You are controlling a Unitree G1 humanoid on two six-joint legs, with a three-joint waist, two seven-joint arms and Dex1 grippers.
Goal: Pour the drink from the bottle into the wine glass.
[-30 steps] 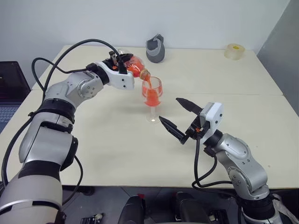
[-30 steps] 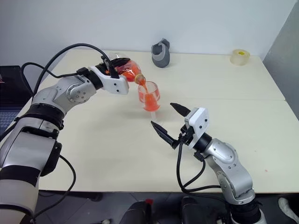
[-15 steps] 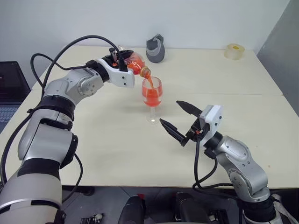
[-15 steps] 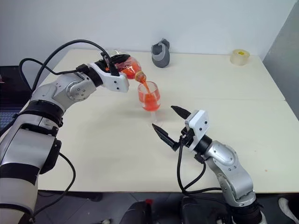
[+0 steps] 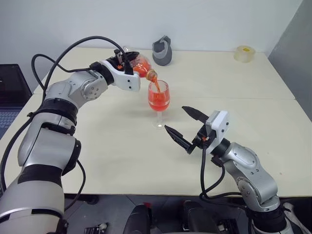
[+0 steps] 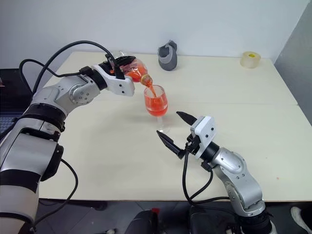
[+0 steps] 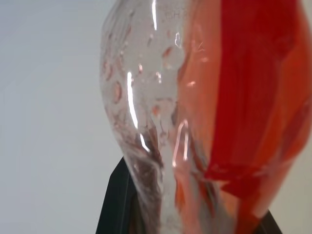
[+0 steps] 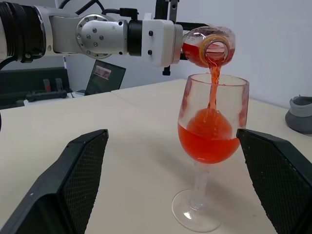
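Left gripper (image 5: 127,62): you see it clamped tight on the bottle (image 5: 141,66), tipped mouth-down over the wine glass (image 5: 159,96).
Bottle: raised slightly since a second ago, neck just above the rim.
Drink (image 8: 208,141): a thin stream falls; the level has climbed to about half the bowl.
Wine glass: stands upright mid-surface (image 5: 97,146), unmoved.
Right gripper (image 5: 186,128): spread wide, empty, near the glass's foot.
Meaning: your pour is well along; watch the level.
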